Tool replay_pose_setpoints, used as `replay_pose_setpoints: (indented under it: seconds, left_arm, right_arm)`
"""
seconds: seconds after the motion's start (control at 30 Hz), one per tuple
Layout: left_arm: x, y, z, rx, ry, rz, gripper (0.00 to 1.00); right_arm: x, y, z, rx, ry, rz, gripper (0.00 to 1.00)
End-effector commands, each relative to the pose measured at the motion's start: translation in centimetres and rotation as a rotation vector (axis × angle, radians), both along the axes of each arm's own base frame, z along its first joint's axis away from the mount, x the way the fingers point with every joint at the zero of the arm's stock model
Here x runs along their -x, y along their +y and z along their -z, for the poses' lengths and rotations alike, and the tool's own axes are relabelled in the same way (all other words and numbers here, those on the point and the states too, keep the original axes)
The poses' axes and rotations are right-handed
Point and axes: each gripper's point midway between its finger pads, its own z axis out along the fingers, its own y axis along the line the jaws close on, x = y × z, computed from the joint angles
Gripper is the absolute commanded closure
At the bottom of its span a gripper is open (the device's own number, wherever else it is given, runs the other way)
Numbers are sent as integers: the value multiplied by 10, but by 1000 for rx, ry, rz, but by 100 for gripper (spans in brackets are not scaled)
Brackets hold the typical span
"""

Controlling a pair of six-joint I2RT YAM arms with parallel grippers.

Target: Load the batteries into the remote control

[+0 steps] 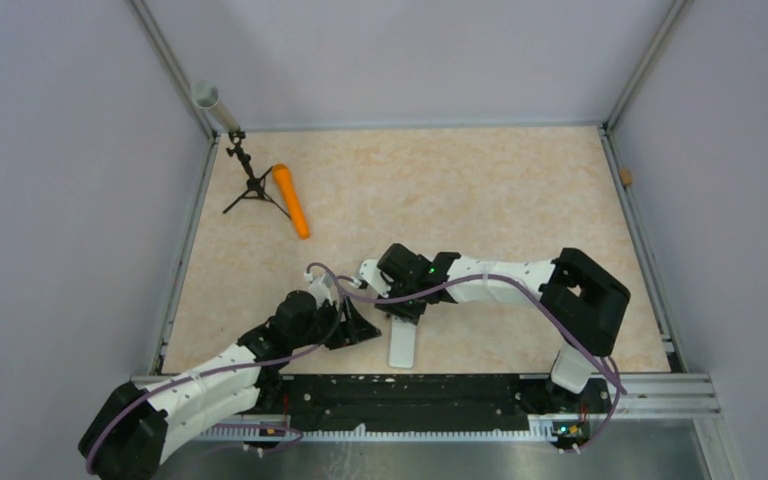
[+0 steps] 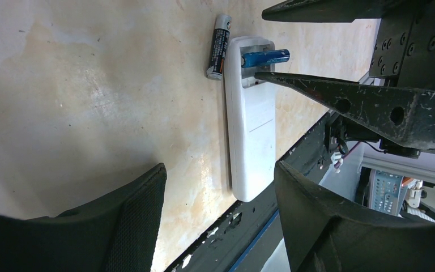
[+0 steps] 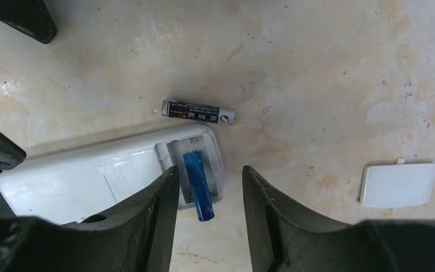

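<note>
The white remote control point(image 3: 90, 175) lies back up near the table's front edge, its battery recess open; it also shows in the top view point(image 1: 401, 345) and the left wrist view point(image 2: 252, 130). The blue battery point(image 3: 199, 185) lies askew, one end in the recess and the other past the remote's long side. The dark battery point(image 3: 198, 111) lies on the table beside the remote point(image 2: 218, 46). My right gripper point(image 3: 209, 173) is open, its fingers either side of the blue battery without touching it. My left gripper point(image 2: 220, 170) is open and empty beside the remote.
The white battery cover point(image 3: 396, 184) lies on the table beyond the remote's recess end. An orange cylinder point(image 1: 291, 200), a small black tripod point(image 1: 253, 185) and a grey tube point(image 1: 215, 105) stand at the far left. The black front rail point(image 1: 410, 395) runs just below the remote.
</note>
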Motion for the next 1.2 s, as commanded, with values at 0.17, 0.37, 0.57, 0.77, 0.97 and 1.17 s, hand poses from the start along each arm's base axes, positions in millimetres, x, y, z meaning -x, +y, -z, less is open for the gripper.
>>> replay_pose_setpoints:
  seconds: [0.17, 0.37, 0.57, 0.77, 0.97, 1.17]
  left_arm:
    - [-5, -4, -10, 22, -48, 13, 29]
    - [-5, -4, -10, 24, -47, 14, 29]
    - [-5, -5, -9, 26, -45, 16, 29]
    - [-4, -5, -9, 28, -42, 16, 29]
    - [-4, -5, -9, 29, -39, 14, 29]
    - [-5, -5, -10, 31, -41, 13, 29]
  right_arm:
    - [-7, 3, 4, 4, -8, 3, 56]
    - [-4, 3, 6, 7, 8, -3, 60]
    - [-2, 2, 8, 11, 18, -8, 64]
    - [-2, 4, 4, -1, 17, -12, 73]
    - [-2, 4, 2, -4, 18, -17, 80]
    - [-5, 6, -5, -18, 1, -6, 71]
